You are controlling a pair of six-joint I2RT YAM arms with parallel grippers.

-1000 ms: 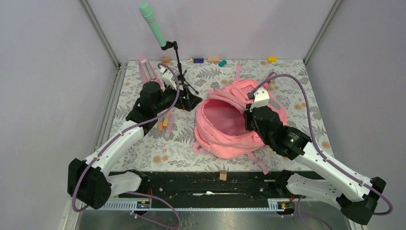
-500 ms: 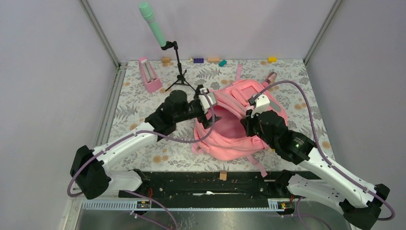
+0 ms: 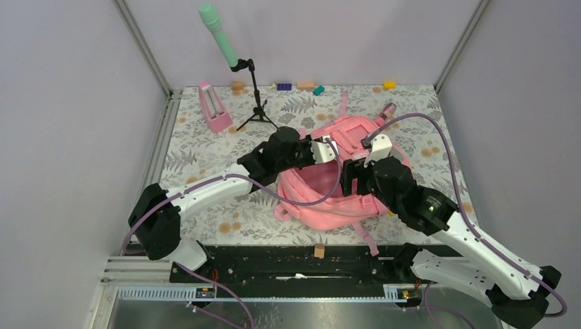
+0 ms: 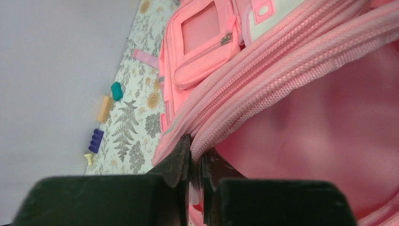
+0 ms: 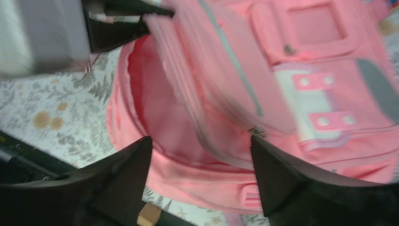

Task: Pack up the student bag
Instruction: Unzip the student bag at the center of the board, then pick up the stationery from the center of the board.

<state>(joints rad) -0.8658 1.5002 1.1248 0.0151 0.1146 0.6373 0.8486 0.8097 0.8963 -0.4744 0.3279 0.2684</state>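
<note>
- Arrival of the left gripper (image 3: 331, 151) at the mouth of the student bag (image 3: 322, 205) is the fresh change. A second ago it was well above the surface, just left of the bag. Half a second ago it was midway across.
- Its own wrist view shows the left gripper (image 4: 195, 153) with its fingers almost together and the bag's zipper rim (image 4: 263, 70) running into the narrow gap. It looks clamped on that rim. Whether something slim is pinched in there too cannot be told.
- The right gripper (image 5: 201, 141) has its fingers spread wide and holds nothing. It hovers over the near side of the opening, and its arm has barely shifted in the last second.
- The student bag lies right of the middle of the surface, closer to the right edge, with its mouth turned toward the left edge.
- For the packing, I judge this a moment of handling the opening, with one arm gripping the rim while the other stands ready. No item is seen going in.
- Compared with a second ago, the opening looks narrower, with the upper flap drawn partly over it. The pink metronome (image 3: 214, 110) by the far-left corner is no longer overlapped by the arm.
</note>
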